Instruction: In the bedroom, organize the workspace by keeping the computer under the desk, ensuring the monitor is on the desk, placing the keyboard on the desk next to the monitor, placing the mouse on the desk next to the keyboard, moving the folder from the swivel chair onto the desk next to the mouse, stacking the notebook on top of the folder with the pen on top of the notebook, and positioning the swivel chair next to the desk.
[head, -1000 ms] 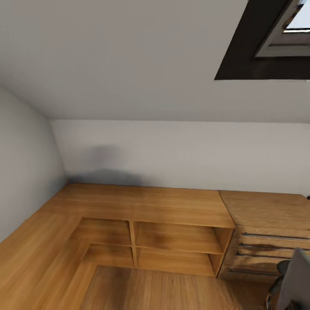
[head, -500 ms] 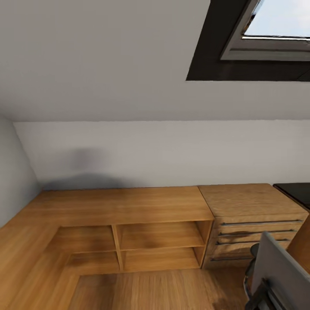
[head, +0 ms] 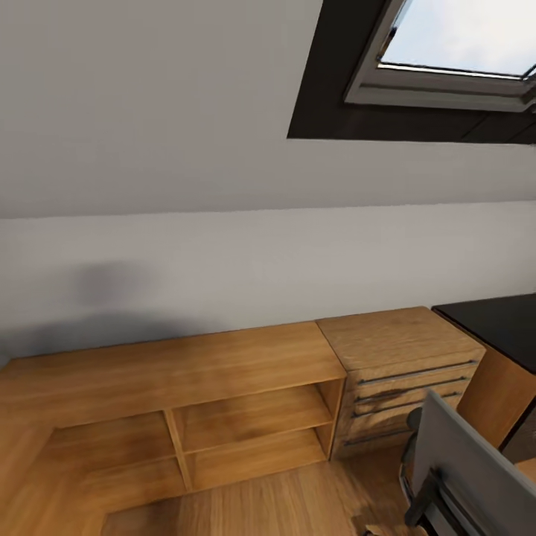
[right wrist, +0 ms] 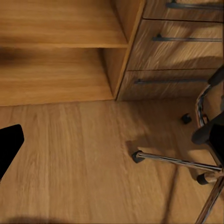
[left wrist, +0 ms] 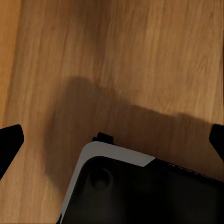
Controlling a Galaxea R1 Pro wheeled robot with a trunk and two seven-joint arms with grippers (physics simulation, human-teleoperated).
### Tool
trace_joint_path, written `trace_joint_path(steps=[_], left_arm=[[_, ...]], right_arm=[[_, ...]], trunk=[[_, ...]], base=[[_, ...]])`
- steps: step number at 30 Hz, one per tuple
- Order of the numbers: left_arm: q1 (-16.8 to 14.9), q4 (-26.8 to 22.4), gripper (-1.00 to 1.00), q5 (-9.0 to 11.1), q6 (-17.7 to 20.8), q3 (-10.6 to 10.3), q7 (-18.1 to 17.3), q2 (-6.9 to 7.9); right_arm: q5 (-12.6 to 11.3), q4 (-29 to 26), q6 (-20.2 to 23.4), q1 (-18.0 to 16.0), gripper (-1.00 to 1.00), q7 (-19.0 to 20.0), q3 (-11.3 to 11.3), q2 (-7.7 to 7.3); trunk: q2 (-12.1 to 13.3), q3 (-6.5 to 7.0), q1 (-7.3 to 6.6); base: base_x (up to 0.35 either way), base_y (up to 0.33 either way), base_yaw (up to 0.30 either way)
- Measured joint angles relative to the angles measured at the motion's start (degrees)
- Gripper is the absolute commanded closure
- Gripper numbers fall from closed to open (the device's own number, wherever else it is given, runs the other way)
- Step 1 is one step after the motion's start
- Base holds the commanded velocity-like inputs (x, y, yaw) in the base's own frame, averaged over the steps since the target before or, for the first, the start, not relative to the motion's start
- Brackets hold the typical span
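Observation:
The swivel chair's grey back rises at the lower right of the head view. Its chrome star base with black casters stands on the wood floor in the right wrist view. A corner of the desk's glossy black top shows at the right edge, beyond the chair. My left gripper hangs open over bare floor, with a black fingertip at each side and my own base below it. My right gripper is open and empty above the floor, left of the chair base.
A low wooden shelf unit runs along the white wall. A light wooden drawer chest stands between it and the desk. A skylight sits in the sloped ceiling. Wood floor lies in front of the shelves.
The camera has turned to the right, so shelf unit and chest slid left in the picture. The desk corner and more of the chair back came into view.

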Motion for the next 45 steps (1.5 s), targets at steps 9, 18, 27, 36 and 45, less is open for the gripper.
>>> trace_joint_path(steps=[9, 18, 27, 36, 45], left_arm=[[0.0, 0.04, -1.0, 0.04, -0.12, -0.05, -0.02, -0.09], [0.0, 0.11, -1.0, 0.01, -0.1, -0.05, -0.02, -0.1], [0.0, 0.11, -1.0, 0.0, -0.11, -0.06, 0.01, -0.1], [0.0, 0.12, -1.0, -1.65, -0.1, -0.06, 0.0, -0.1], [0.0, 0.12, -1.0, -2.04, -0.09, 0.01, 0.0, -0.1]], right_arm=[[0.0, -0.13, -0.01, -0.02, -1.0, -0.02, -0.06, -0.02], [0.01, -0.14, 0.06, -0.02, -1.0, -0.12, -0.74, 0.01], [0.0, -0.16, 0.1, -0.02, -1.0, -0.11, -1.02, 0.0], [0.0, -0.14, 0.07, -0.02, -1.0, -0.17, -1.04, 0.01], [0.01, -0.14, 0.07, -0.03, -1.0, -0.18, -1.03, -0.03]], trunk=[[0.0, -0.02, 0.01], [0.01, -0.31, 0.02], [0.01, -0.73, 0.03], [0.0, -1.16, 0.03], [0.01, -1.59, 0.03]], base=[[0.224, 0.084, -0.3], [0.054, 0.007, -0.285], [0.002, 0.189, -0.271], [0.0, 0.199, -0.269], [0.0, 0.009, -0.269]])
